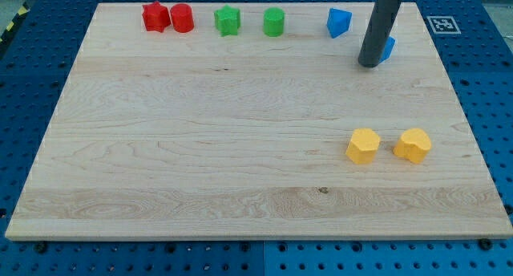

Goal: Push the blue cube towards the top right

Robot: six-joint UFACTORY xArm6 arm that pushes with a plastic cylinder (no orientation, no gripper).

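Note:
The blue cube (389, 48) sits near the board's top right, mostly hidden behind my rod; only its right edge shows. My tip (369, 65) rests on the board touching or just off the cube's lower left side. A second blue block (338, 22), wedge-like, lies to the upper left of the tip, apart from it.
A red star (155, 17) and red cylinder (182, 18) sit at the top left. A green star (228, 20) and green cylinder (274, 22) sit along the top. A yellow hexagonal block and a yellow heart-shaped block lie at the lower right. The wooden board (200, 148) has blue pegboard around it.

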